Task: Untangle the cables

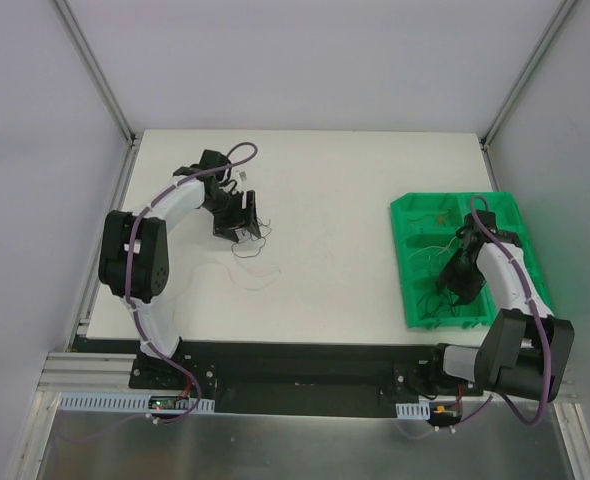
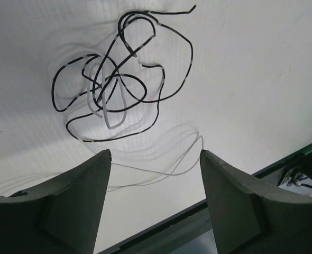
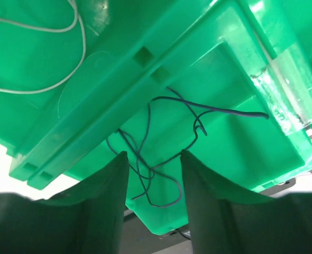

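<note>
While a dark strand (image 3: 198,114) and a whitish strand (image 3: 45,91) already lie in separate compartments of the green tray (image 3: 225,32), you have, by my judgement, the main work left. The black-and-white knot (image 2: 113,87) sits tangled on the table (image 2: 251,79), just ahead of the left gripper (image 2: 156,156), whose jaws gape wide and empty. The right gripper (image 3: 154,156) hovers over the dark strand, jaws parted, gripping nothing.

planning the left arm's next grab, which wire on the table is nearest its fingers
The black knot, just beyond the left gripper; the thin whitish strand, a loose arc, lies farther off.
</note>
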Robot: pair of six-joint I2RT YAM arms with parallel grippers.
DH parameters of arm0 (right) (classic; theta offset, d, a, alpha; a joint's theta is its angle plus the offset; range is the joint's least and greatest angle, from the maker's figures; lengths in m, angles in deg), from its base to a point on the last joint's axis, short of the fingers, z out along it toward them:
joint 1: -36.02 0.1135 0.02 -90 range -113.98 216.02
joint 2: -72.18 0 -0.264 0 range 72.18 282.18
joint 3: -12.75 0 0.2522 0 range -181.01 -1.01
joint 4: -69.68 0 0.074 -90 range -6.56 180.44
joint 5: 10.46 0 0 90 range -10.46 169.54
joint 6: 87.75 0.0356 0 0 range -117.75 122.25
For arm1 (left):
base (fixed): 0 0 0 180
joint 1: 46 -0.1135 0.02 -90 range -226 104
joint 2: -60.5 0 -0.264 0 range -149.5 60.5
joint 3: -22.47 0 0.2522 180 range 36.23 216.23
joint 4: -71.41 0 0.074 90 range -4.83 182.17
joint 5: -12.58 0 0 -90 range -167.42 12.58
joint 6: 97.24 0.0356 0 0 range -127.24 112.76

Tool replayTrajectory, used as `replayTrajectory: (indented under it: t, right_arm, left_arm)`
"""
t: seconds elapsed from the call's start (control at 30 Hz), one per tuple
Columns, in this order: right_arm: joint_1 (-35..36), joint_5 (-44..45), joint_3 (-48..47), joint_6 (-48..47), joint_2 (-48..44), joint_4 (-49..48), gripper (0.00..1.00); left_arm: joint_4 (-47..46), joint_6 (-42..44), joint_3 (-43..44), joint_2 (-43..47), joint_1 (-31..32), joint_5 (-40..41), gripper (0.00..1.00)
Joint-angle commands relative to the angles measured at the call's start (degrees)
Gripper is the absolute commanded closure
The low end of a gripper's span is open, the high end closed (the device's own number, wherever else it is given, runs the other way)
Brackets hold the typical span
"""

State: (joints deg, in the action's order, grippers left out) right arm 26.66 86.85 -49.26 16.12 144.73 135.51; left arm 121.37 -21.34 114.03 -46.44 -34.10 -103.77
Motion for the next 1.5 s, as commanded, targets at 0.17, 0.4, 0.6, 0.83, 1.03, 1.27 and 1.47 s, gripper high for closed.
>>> replayTrajectory:
  t: [0.17, 0.4, 0.6, 0.83, 1.03, 1.27, 1.47]
  right_arm:
    - [0.93, -0.09, -7.90, -7.80, -13.22, 4.00, 0.31]
    - [9.35, -6.69, -12.66, -8.86, -12.88, -1.78, 0.25]
    - [20.16, -16.44, -17.57, -9.21, -3.14, -6.46, 0.26]
    - [29.92, -19.43, -20.74, -8.42, 3.29, -8.83, 0.27]
    - [33.53, -23.74, -26.98, -10.00, 9.17, -6.37, 0.27]
    - [35.56, -29.89, -27.51, -10.88, 12.60, -10.93, 0.27]
    - [35.91, -32.27, -29.00, -9.56, 17.44, -12.52, 0.26]
  left_arm:
    - [1.67, -0.74, -3.96, 16.93, -1.09, 15.26, 0.26]
    - [1.59, 0.83, -8.80, 16.77, -4.86, 12.40, 0.32]
    - [-0.25, 2.42, -4.33, 4.30, -5.05, 0.60, 0.37]
    - [-1.05, 0.06, 4.72, -8.89, -3.99, -5.10, 0.62]
    - [-1.40, -1.53, 3.86, -5.23, 0.75, -6.09, 1.00]
    - [-2.72, -0.39, 0.16, 9.36, 7.69, -4.77, 1.00]
    - [-1.84, -3.38, -5.11, 12.46, 6.73, -0.18, 0.51]
